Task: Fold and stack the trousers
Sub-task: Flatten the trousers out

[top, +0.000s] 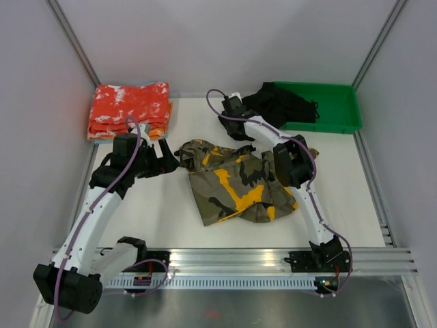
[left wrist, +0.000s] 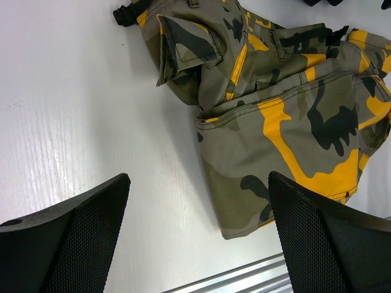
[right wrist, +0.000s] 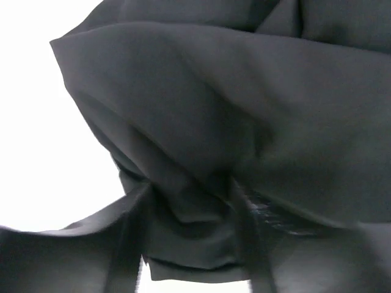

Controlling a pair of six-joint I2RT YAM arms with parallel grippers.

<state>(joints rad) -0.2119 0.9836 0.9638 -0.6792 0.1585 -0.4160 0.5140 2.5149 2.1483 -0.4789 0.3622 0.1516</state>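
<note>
**A:** Where are they, and how will they handle?

**B:** The crumpled olive, black and yellow-orange camouflage cloth trousers [top: 239, 181] lie in the middle of the overhead frame on the white table [top: 164, 219]. I'd judge them soft and limp, fairly light, not fragile and not slippery. Lifted at one point, they will sag and bunch.

**A:** So where should the grip go?

**B:** On a firm edge. The left wrist view shows what look like belt loops along its top, so the waistband corners seem best, one per arm. A hem would be second best.

**A:** And the claws?

**B:** The left gripper [left wrist: 198, 177] hangs with its fingers wide apart, just left of the trousers and holding nothing. The right gripper [right wrist: 192, 238] is at upper centre, with its fingers either side of a fold of the plain black garment [top: 283, 102]. I cannot tell whether they are clamped on it.

**A:** And the count?

**B:** One pair of trousers. One black garment, lying half in the one shallow green plastic tray [top: 341, 126] at upper right. One stack of red-orange, white-speckled folded cloths [top: 130, 109] at upper left, but I can't tell how many are in it. Two arms.
</note>
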